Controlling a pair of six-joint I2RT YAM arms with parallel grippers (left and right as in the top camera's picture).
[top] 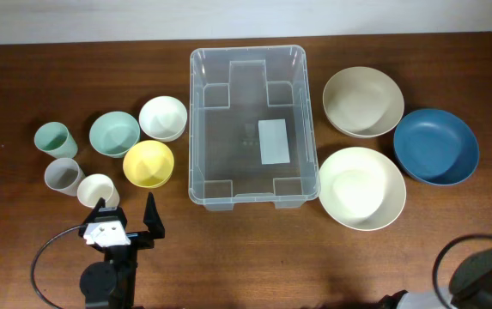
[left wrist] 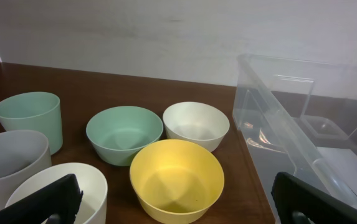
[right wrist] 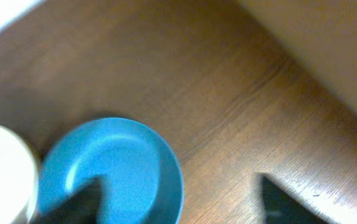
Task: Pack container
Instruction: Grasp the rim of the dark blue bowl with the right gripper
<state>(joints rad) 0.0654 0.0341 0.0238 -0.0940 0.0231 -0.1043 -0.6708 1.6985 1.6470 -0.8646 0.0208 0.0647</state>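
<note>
Tub first: the large clear rectangular plastic container (top: 228, 146) sits open side up at the middle of the brown wooden table (top: 254, 257). It is empty, its long axis runs 12 to 6 o'clock, and one white label (top: 273, 142) shows on its base. At its 9 o'clock I count three small bowls: mint green bowl (top: 114, 134), white bowl (top: 162, 118), yellow bowl (top: 148, 163). Beyond them stand three cups: mint green cup (top: 54, 139), grey cup (top: 63, 176), cream cup (top: 98, 190). At 3 o'clock lie three wide bowls: beige bowl (top: 363, 101), dark blue bowl (top: 435, 146), pale cream bowl (top: 361, 187). My left gripper (top: 125, 215) hovers at 7 o'clock, fingers spread wide, gripping nothing. My right gripper (right wrist: 178, 202), off to the right, looks blurred, fingers wide apart, nothing held.
</note>
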